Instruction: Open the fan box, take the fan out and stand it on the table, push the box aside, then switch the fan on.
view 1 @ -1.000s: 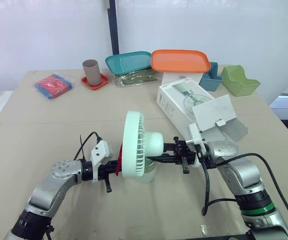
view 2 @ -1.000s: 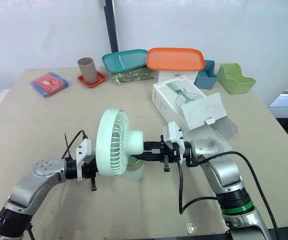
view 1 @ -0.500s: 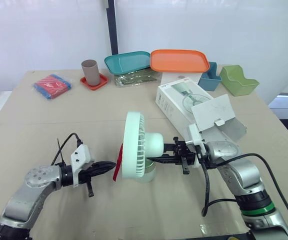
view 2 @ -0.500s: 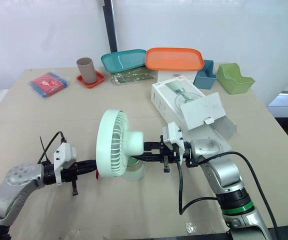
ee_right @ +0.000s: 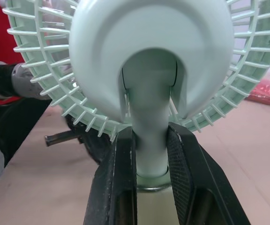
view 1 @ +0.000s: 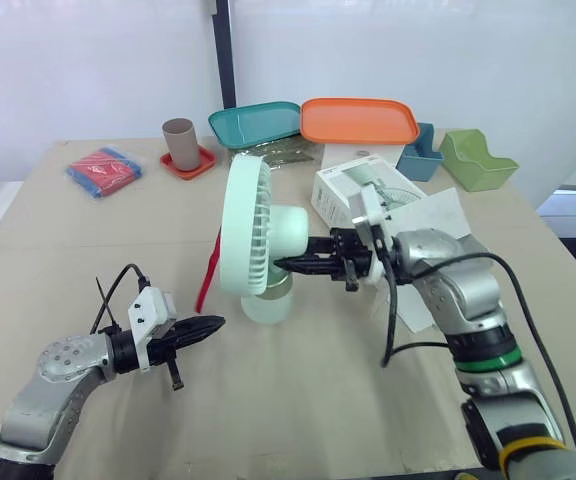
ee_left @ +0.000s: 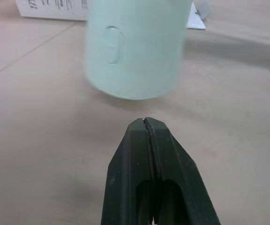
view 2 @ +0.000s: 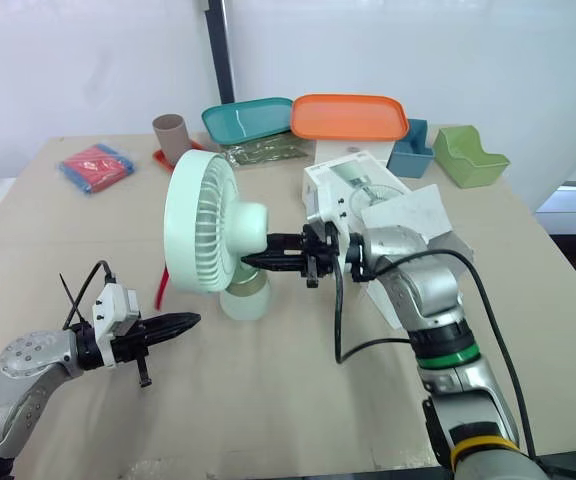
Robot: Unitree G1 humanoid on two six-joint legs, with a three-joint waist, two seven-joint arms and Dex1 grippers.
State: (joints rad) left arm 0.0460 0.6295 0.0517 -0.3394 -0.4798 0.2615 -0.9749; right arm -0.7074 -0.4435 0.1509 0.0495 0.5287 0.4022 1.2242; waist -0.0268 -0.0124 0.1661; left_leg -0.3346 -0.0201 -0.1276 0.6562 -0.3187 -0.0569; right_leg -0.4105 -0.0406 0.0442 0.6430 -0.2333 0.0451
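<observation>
A mint-green fan stands upright at the table's middle, its grille facing left and a red strap hanging by it. Whether its round base rests on the table or hangs just above it, I cannot tell. My right gripper is shut on the fan's neck, reaching in from the right. My left gripper is shut on nothing, low over the table in front and left of the base, apart from it. The white fan box lies behind my right arm with its flap open.
Along the far edge sit a brown cup on a red coaster, a teal tray, an orange tray, a blue bin and a green bin. A red and blue packet lies far left.
My left gripper drew back from the fan's front toward the near left. My right gripper then carried the fan farther from me and a little left.
</observation>
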